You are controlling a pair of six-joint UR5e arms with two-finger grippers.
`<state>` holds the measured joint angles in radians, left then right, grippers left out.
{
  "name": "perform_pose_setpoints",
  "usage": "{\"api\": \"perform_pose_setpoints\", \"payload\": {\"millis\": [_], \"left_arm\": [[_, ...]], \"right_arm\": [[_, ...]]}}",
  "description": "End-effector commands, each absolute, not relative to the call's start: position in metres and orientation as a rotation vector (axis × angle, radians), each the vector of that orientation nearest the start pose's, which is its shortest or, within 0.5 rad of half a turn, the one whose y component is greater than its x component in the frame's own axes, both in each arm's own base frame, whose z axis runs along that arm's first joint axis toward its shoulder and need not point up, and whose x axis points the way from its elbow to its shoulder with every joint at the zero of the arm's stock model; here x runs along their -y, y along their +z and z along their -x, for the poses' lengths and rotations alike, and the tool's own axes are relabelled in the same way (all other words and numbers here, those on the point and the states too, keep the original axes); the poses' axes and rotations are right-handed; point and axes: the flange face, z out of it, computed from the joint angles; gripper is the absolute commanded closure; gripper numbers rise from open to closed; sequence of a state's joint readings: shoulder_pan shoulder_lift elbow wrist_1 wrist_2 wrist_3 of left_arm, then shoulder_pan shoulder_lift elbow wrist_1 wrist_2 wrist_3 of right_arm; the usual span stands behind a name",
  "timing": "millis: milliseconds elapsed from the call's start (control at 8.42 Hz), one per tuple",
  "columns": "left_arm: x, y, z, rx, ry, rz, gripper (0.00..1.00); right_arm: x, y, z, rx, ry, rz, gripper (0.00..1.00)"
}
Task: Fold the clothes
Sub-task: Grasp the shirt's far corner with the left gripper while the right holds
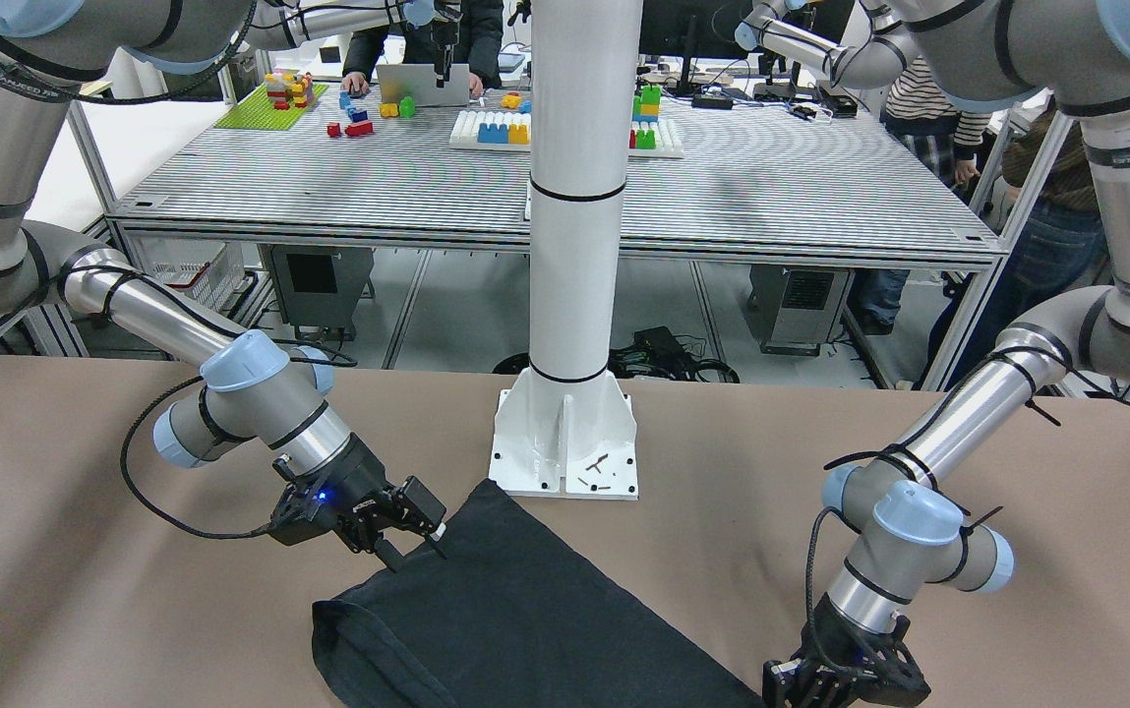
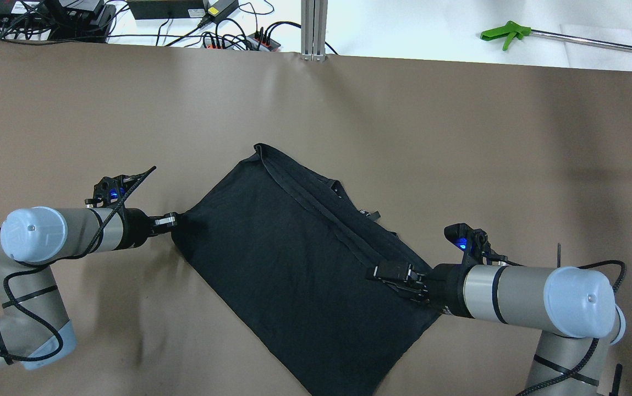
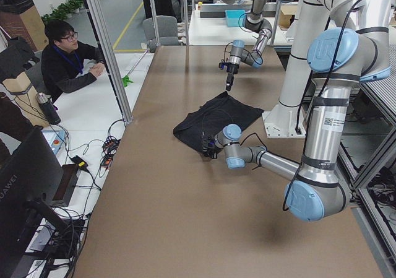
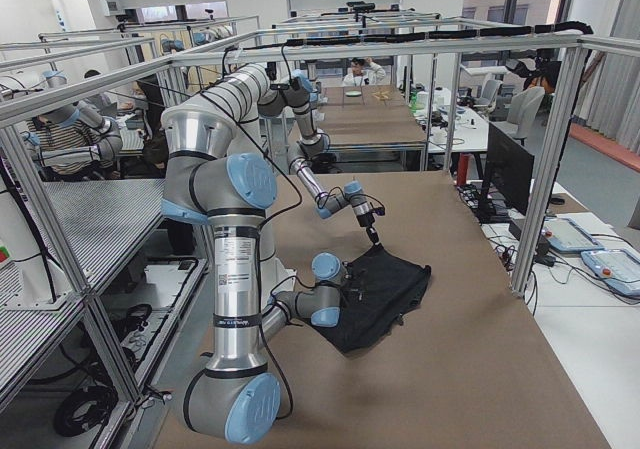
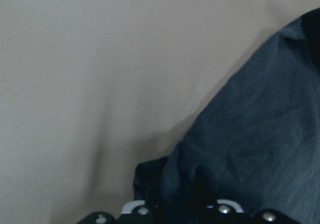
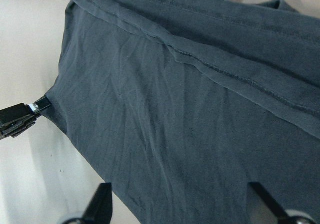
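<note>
The black garment [image 2: 293, 264] lies spread as a slanted rectangle on the brown table [image 2: 459, 137], with one edge folded over into a hemmed band [image 6: 225, 69]. No logo shows. My left gripper [image 2: 175, 220] is closing on the garment's left corner, low at the table. It also shows in the right wrist view [image 6: 40, 104] and the left wrist view [image 5: 175, 209]. My right gripper [image 2: 373, 273] is open, jaws wide apart, well above the garment's right edge. Its fingertips [image 6: 102, 199] frame the cloth. In the front-facing view it is on the left [image 1: 412, 541], and the left gripper [image 1: 801, 683] is at the bottom.
The white robot pedestal [image 1: 565, 442] stands on the table close to the garment's near corner. A green grabber tool [image 2: 508, 33] and cables lie beyond the table's far edge. A person [image 3: 68, 61] sits beside the table.
</note>
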<state>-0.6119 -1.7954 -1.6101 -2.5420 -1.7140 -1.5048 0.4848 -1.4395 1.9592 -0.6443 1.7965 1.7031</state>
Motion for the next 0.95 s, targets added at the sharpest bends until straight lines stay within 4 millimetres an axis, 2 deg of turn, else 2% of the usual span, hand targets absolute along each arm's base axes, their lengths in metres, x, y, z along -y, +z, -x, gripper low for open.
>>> {"api": "perform_pose_setpoints", "payload": {"millis": [0,119,238,356,594,713,832], "left_arm": [[0.448,0.403,-0.419,-1.218,-0.380,-0.278,1.00],[0.461,0.394,-0.413,-1.218,-0.404,-0.301,1.00],[0.471,0.397,-0.406,-1.200,-0.426,-0.308,1.00],[0.485,0.380,-0.410,-1.180,-0.444,-0.317,1.00],[0.512,0.338,-0.427,-1.148,-0.504,-0.398,1.00],[0.527,0.327,-0.444,-1.147,-0.507,-0.402,1.00],[0.551,0.310,-0.468,-1.137,-0.520,-0.418,1.00]], "right_arm": [[0.335,0.304,0.392,1.454,0.342,-0.077,0.06],[0.335,0.303,0.392,1.455,0.342,-0.077,0.06],[0.335,0.303,0.392,1.455,0.342,-0.077,0.06],[0.335,0.304,0.391,1.452,0.343,-0.077,0.06],[0.335,0.306,0.391,1.449,0.345,-0.075,0.06],[0.334,0.305,0.390,1.454,0.347,-0.073,0.06],[0.334,0.304,0.389,1.456,0.349,-0.073,0.06]]}}
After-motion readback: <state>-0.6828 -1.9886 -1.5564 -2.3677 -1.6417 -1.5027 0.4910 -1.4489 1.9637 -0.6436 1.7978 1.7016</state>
